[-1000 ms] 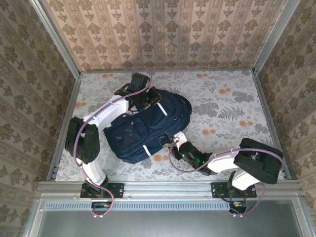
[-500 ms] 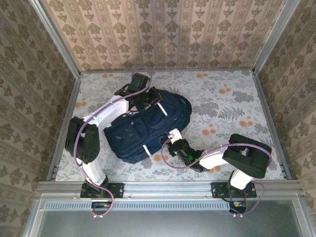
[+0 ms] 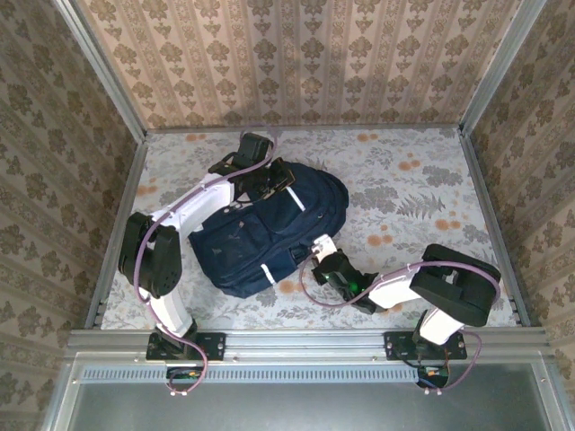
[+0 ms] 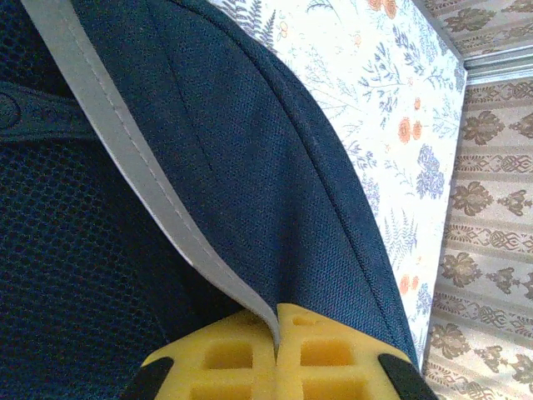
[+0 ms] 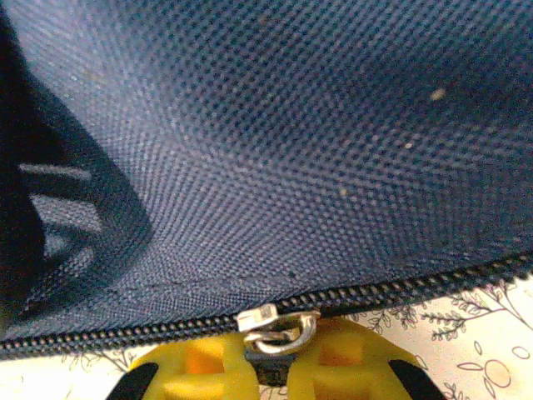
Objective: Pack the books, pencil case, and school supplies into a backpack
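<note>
I am pinching the zipper pull (image 5: 271,330) with my right claw (image 3: 316,253) at the lower right edge of the backpack (image 3: 252,233), centre-left of frame. My left claw (image 3: 269,186) is clamping its white stripe (image 4: 125,150). Recommended: pull along the teeth (image 5: 375,288), keeping the fabric taut.
</note>
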### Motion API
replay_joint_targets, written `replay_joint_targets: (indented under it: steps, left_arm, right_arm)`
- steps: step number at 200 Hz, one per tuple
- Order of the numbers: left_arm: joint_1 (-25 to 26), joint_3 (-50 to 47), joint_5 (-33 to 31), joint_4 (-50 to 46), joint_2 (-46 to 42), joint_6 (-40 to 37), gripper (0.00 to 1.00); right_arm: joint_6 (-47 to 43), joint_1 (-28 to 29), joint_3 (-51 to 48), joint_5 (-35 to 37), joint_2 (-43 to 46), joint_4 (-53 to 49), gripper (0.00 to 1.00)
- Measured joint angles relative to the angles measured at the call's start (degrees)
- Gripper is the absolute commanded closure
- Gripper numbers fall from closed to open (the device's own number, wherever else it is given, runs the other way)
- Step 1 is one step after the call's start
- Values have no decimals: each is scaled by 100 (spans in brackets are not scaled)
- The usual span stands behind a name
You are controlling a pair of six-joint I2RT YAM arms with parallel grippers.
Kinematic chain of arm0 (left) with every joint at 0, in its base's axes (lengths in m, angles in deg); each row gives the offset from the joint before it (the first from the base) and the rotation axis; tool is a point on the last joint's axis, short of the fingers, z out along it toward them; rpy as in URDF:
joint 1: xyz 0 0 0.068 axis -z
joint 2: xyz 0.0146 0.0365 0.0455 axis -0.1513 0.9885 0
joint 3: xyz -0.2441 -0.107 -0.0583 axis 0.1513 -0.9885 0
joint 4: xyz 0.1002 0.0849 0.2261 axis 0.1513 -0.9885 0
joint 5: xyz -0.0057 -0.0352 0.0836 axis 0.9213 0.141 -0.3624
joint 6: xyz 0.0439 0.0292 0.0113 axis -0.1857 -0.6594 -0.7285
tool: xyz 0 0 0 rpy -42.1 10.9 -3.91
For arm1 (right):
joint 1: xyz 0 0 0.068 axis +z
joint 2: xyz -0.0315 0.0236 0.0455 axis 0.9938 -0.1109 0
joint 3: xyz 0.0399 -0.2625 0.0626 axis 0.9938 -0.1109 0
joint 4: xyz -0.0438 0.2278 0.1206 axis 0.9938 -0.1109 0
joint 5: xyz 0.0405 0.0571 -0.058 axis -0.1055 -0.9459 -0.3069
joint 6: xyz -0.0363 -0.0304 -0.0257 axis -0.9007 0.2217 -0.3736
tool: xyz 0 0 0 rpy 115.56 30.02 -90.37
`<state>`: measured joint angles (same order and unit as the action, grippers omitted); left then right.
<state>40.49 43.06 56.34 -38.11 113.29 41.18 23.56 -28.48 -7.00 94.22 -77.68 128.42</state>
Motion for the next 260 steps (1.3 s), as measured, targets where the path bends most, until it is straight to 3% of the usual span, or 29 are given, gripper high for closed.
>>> replay_joint_targets:
  steps: [23, 45, 92, 108, 151, 193, 228, 260]
  left_arm:
    - [0, 20, 2, -33, 11, -151, 99]
    - [0, 125, 9, -199, 48, -402, 65]
    - [-52, -240, -76, -798, -442, -857, 27]
    - [-122, -638, -181, -994, -1091, -872, 0]
    - [-249, -1856, -605, -1561, -3558, -415, 0]
    - [289, -3171, -1342, -2262, -5589, 1119, 0]
    - [1141, -3821, -1845, -2859, -5790, 2345, 0]
    - [1475, -4413, -2238, -2656, -5578, 2907, 3]
  right_arm:
    - [-339, -223, -48, -380, 101, 74, 100]
    - [-498, -533, -81, -846, 293, 15, 100]
    - [-385, -870, -111, -1932, 763, -444, 100]
    - [-195, -868, -111, -2208, 874, -614, 100]
    - [407, -758, -168, -2592, 994, -699, 100]
    - [796, -302, -166, -2680, 695, -444, 100]
    - [935, 26, 59, -2712, 256, -330, 100]
    - [1032, 214, 232, -2717, 35, -181, 100]
